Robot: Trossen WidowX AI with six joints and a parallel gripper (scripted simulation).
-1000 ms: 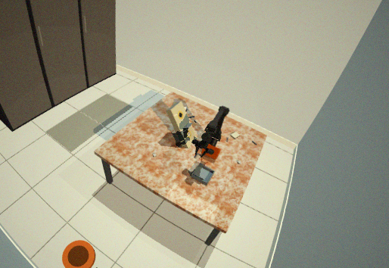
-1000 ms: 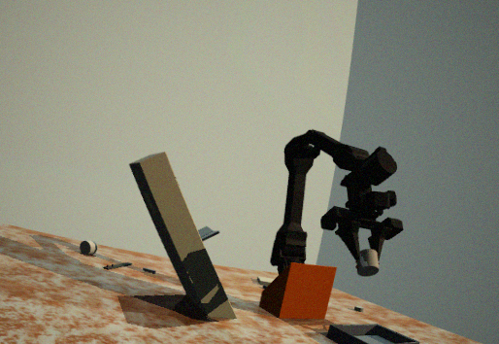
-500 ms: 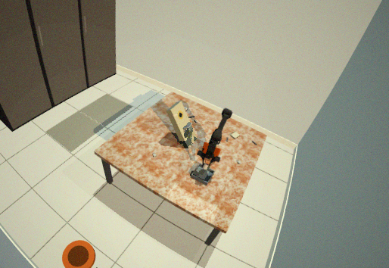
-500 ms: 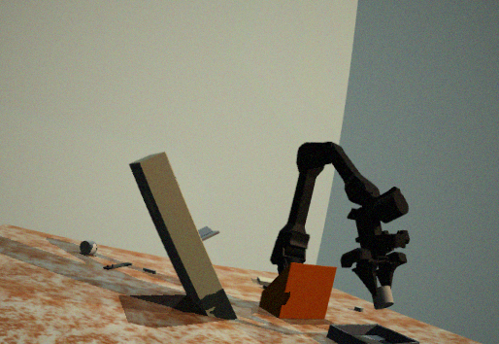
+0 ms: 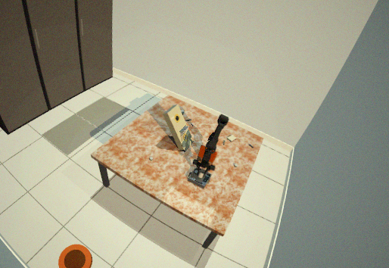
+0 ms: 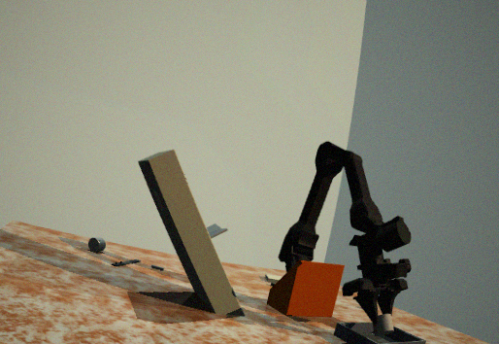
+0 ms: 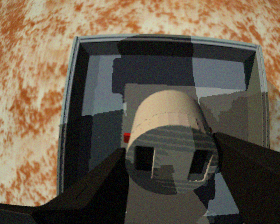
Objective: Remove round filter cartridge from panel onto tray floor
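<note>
Pinched between the two dark, tapering fingers of the black parallel-jaw gripper is the pale beige, cylindrical filter cartridge, out of the panel and down within the walls of the dark grey, square, shallow open tray. In the wrist view, its round end face, cut with two dark slots, is turned toward the camera, and one finger lies along each side of it. Whether its far end touches the tray floor, I cannot tell. A small red mark shows beside the cartridge's left edge in that view.

The black jointed arm bends high and comes down over the tray, its gripper pointing downward. An orange, slope-sided block stands near the tray, beside the arm's lower part.

The tall, cream-coloured, slab-like service panel leans at a tilt on the orange-and-white mottled table. On its face, in the top view, are a dark round spot with a yellow rim and, lower down, a greyish patch with small markings, too small to read. No brand or lettering can be made out on the cartridge's slotted face.
</note>
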